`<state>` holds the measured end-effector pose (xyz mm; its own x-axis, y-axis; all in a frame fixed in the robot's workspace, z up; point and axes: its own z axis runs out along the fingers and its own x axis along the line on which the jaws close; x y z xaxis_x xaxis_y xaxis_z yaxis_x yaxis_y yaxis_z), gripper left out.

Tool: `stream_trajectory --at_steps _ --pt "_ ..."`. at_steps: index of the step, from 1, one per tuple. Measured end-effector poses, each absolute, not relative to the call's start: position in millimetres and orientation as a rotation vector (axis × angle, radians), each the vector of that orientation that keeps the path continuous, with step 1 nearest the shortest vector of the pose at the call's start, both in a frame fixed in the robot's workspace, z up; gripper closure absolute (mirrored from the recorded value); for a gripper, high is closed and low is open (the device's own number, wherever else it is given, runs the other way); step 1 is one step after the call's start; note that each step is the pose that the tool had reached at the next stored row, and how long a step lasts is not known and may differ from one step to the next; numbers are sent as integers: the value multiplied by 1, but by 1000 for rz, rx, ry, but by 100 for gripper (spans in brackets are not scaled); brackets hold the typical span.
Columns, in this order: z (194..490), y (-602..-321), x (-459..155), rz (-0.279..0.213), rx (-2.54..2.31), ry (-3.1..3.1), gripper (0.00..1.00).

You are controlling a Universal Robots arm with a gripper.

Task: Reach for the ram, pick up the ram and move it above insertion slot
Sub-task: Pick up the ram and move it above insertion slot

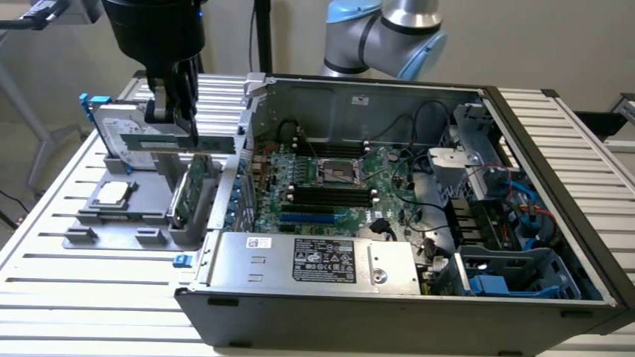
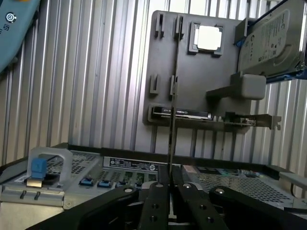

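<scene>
My gripper (image 1: 171, 111) is shut on the ram (image 1: 184, 143), a long thin green stick with dark chips. It hangs level above the grey parts holder (image 1: 104, 223), to the exterior view's left of the open computer case. In the wrist view the ram (image 2: 171, 96) appears edge-on as a thin dark line rising from between the black fingertips (image 2: 157, 191) of the gripper (image 2: 169, 184). The black memory slots (image 1: 328, 197) lie on the motherboard inside the case, well to the exterior view's right of the ram.
A taller green expansion card (image 1: 193, 192) stands in the holder just below the ram. A silver hard drive (image 1: 124, 123) and a square processor (image 1: 112, 192) also sit on the holder. The case's metal wall (image 1: 248, 119) stands between holder and motherboard. Cables (image 1: 516, 201) crowd the case's right side.
</scene>
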<state>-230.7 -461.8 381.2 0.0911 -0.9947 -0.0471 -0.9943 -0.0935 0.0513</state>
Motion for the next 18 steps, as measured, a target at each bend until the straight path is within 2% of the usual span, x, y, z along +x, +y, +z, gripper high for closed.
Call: stream_trajectory --at_steps 18 --pt "382 -454 -170 -144 2333 -2125 86"
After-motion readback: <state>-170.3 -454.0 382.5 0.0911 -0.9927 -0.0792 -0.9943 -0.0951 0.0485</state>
